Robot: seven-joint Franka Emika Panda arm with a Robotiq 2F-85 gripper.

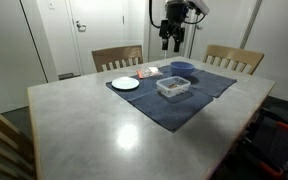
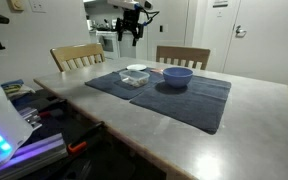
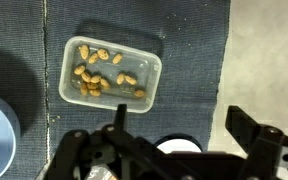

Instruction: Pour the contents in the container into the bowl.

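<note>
I am looking at a task that is barely getting started. The pincer (image 1: pixel 174 40) is hanging in the air well above the table (image 1: pixel 84 130), its jaws spread wide and gripping nothing. The container (image 3: pixel 109 72) is sitting flat on the dark blue cloth (image 2: pixel 174 105). In the wrist view I am seeing it from straight overhead, with the small brown pieces (image 3: pixel 92 78) all lying inside it, mostly gathered toward one end. The bowl (image 2: pixel 177 76) is standing just beside the container, on a second cloth. The part of its inside that is showing looks empty to me, though I am not seeing all of it. A white plate (image 1: pixel 125 83) is lying near a corner of the cloth, apart from both. So nothing is poured yet. I am judging that every step is left to do: lowering onto the container, closing on its rim, lifting it, carrying it over the bowl and tipping the pieces out.
</note>
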